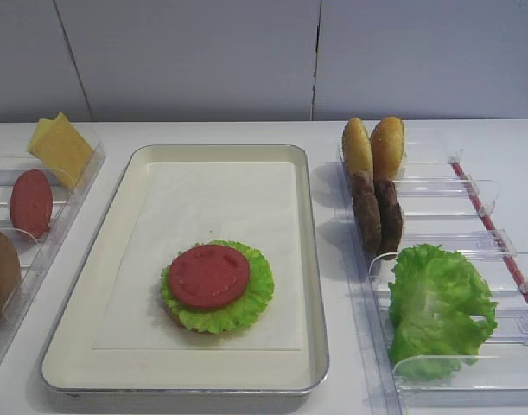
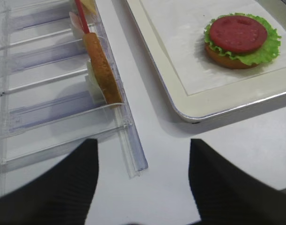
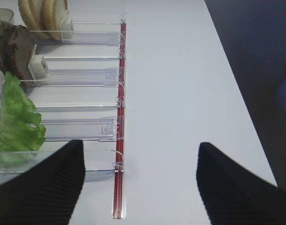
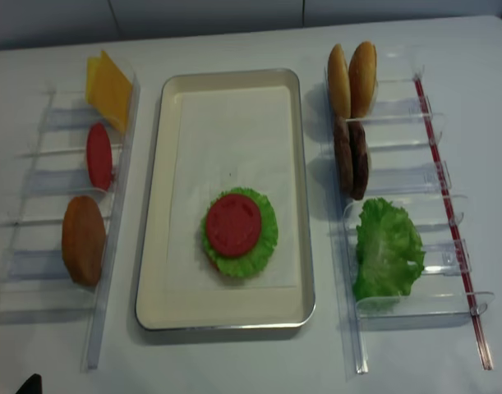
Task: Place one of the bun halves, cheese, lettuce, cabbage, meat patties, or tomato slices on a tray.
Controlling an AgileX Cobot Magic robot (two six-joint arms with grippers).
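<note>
White table: one tray (image 1: 311, 259), two meat patties (image 1: 376, 212), both tools (image 2: 143, 187) (image 3: 140, 183) spread apart, empty.

1. White table (image 1: 203, 130) under everything, matte and evenly lit.
2. Clear plastic rack (image 4: 37, 209) left of centre, split by thin dividers into several compartments.
3. Second clear plastic rack (image 4: 431, 176) right of centre, likewise divided, with upright curved end walls.
4. Red strip (image 3: 120, 122) along the outer edge of the right rack, running its full length.
5. Pale panelled wall (image 1: 246, 52) behind the table, with dark vertical seams.
6. Dark floor (image 3: 260, 47) beyond the table's right edge.
</note>
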